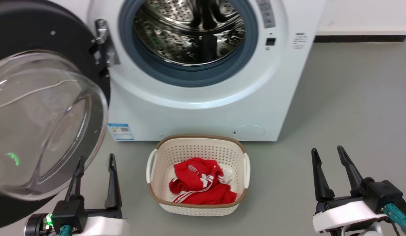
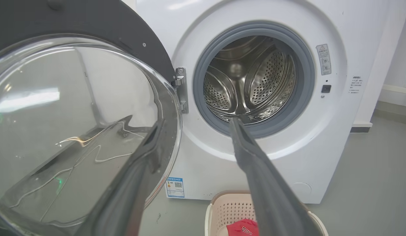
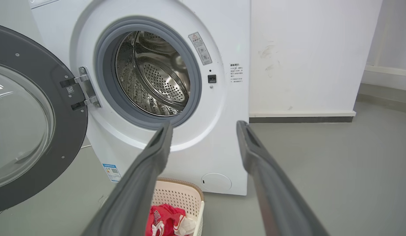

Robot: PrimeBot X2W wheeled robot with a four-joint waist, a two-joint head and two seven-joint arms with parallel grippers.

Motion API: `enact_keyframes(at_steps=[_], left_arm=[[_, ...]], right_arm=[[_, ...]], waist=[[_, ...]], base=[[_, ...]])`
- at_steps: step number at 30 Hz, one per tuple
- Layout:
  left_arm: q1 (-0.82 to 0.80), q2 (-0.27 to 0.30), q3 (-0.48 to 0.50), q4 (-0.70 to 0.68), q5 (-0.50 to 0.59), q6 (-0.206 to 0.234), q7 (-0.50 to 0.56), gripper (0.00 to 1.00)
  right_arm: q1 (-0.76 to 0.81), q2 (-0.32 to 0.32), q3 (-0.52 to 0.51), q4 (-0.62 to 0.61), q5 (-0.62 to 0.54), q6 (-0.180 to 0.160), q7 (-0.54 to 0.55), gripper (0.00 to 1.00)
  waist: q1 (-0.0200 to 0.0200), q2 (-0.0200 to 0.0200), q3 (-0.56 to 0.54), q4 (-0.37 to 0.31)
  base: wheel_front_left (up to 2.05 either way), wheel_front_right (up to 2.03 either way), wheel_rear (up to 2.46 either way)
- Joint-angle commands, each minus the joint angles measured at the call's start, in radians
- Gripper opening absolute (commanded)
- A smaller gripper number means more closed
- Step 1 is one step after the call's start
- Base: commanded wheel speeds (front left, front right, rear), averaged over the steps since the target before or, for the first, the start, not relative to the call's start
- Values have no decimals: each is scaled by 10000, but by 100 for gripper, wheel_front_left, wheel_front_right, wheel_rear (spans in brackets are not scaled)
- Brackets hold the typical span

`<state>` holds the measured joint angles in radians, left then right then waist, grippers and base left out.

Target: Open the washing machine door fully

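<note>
Washing machine door hangs swung out on its hinge, with its glass bowl facing the robot. It lies ahead of the left gripper and to its outer side. That gripper's fingers are spread wide and hold nothing. In the head view its outer finger crosses the door's lower rim. In the left wrist view the same finger overlaps the bowl's edge. Whether finger and rim touch I cannot tell, as the clear glass confuses depth.

The right gripper is also spread and empty. It sits well apart, beyond the basket, so the left arm is plainly the nearer.

The door's free edge is the side farthest from the hinge. Any remaining swing would probably carry that edge outward, away from the left gripper and the drum. The floor beneath the door looks open in the right wrist view. The basket sits to the left gripper's inner side, out of the door's arc.
</note>
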<state>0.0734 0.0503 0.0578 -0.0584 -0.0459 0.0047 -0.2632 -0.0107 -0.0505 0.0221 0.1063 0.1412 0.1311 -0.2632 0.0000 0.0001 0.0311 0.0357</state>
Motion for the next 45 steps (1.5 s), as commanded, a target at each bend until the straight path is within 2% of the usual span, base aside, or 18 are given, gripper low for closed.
enact_keyframes(at_steps=[1,10,32,33,36,45], left_arm=[[-154,16,-27,110,113,-14,-20,100],[85,16,-66,375,170,12,-20,100],[-45,29,-134,467,197,-82,-20,100],[35,12,-148,484,168,-64,0,0],[102,-13,-164,757,129,-64,18,0],[-211,-11,-3,1109,-1806,-225,549,0]], right_arm=[[145,10,18,-56,-101,-5,-13,100],[267,10,6,-25,-282,-7,-14,100],[321,10,45,45,-118,-7,-14,100],[238,0,37,33,-149,0,0,0],[356,0,50,257,-66,0,4,0],[211,-105,14,349,1888,0,355,0]], waist=[[0,-1,-114,-307],[0,-1,-236,-619],[0,-1,-193,-604],[0,-1,-191,-604],[0,-1,-188,-605],[0,-1,-195,-586]], base=[[0,0,0],[0,0,0],[0,0,0],[0,0,0],[0,0,0],[0,0,0]])
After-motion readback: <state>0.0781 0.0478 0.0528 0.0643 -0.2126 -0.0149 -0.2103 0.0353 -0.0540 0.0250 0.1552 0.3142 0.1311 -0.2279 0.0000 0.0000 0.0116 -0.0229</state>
